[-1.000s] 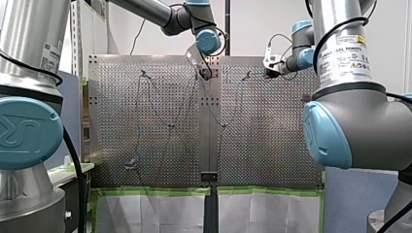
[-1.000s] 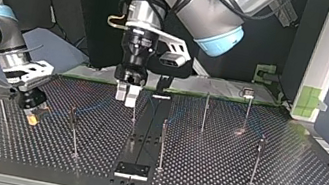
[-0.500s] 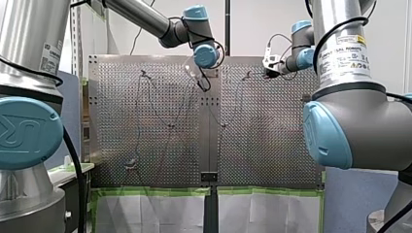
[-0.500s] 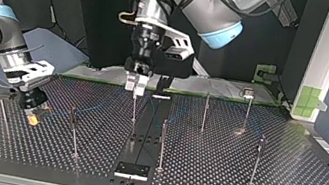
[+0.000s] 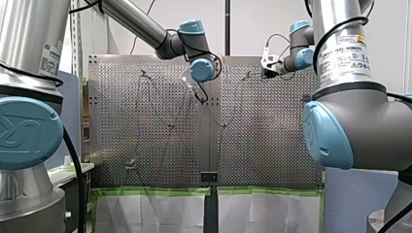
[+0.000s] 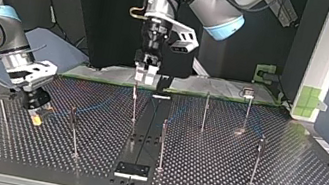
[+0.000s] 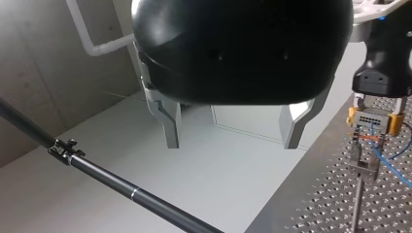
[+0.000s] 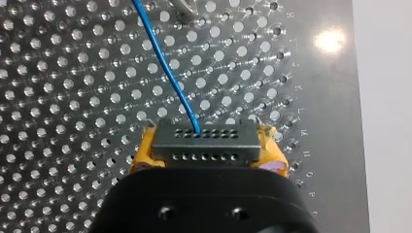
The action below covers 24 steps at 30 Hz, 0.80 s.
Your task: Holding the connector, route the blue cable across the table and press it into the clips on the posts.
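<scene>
At the top view's lower left, my right arm's jaws gripped the connector (image 8: 204, 144); the blue cable (image 8: 167, 73) ran straight ahead from them over the tabletop (image 8: 73, 73). My left arm's jaws hung open, empty, above the middle post (image 6: 134, 107).

My left arm reaches in at the top view's upper middle, wrist pointing straight down. My left gripper (image 6: 145, 75) is held high, its metal fingers (image 7: 169, 125) spread apart and empty. Low at that view's left, my right gripper (image 6: 36, 115) clamps its yellow pads (image 8: 144, 151) on the connector (image 8: 206, 141).
</scene>
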Each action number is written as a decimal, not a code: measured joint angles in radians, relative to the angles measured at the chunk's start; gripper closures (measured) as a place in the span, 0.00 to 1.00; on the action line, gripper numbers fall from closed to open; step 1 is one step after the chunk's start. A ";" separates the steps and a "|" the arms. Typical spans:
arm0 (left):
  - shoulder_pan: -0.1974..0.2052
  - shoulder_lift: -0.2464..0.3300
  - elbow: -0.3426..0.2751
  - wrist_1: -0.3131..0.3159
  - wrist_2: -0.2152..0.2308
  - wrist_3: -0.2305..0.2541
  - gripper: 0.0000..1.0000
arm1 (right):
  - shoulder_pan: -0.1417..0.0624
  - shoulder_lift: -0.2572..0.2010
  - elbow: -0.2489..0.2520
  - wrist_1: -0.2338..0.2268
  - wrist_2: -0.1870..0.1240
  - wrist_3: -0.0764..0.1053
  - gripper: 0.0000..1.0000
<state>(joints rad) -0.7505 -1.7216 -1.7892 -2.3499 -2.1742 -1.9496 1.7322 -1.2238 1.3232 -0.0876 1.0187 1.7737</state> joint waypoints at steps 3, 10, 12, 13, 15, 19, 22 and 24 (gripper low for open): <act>0.000 0.000 -0.023 0.022 0.000 0.000 0.00 | 0.001 0.000 0.000 0.000 0.000 0.000 1.00; 0.004 0.000 -0.077 0.076 0.003 0.000 0.00 | 0.003 0.000 0.000 0.000 0.000 0.000 1.00; 0.007 -0.003 -0.091 0.091 0.002 0.000 0.00 | 0.003 0.001 0.000 0.000 0.000 0.000 1.00; 0.007 -0.008 -0.102 0.102 0.002 0.000 0.00 | 0.003 0.000 0.000 0.000 0.000 0.000 1.00; 0.008 -0.017 -0.117 0.117 0.003 0.000 0.00 | 0.003 0.001 0.000 0.000 0.000 0.000 1.00; 0.009 -0.048 -0.151 0.151 0.003 0.000 0.00 | 0.002 0.001 0.000 0.000 0.000 0.000 1.00; 0.010 -0.070 -0.174 0.174 0.003 0.000 0.00 | 0.003 0.001 0.000 0.000 0.000 0.000 1.00; 0.011 -0.084 -0.189 0.189 0.002 0.000 0.00 | 0.002 0.001 0.000 0.000 0.000 0.000 1.00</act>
<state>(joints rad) -0.7396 -1.8057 -1.9777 -2.1613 -2.1725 -1.9497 1.7347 -1.2232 1.3232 -0.0873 1.0188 1.7736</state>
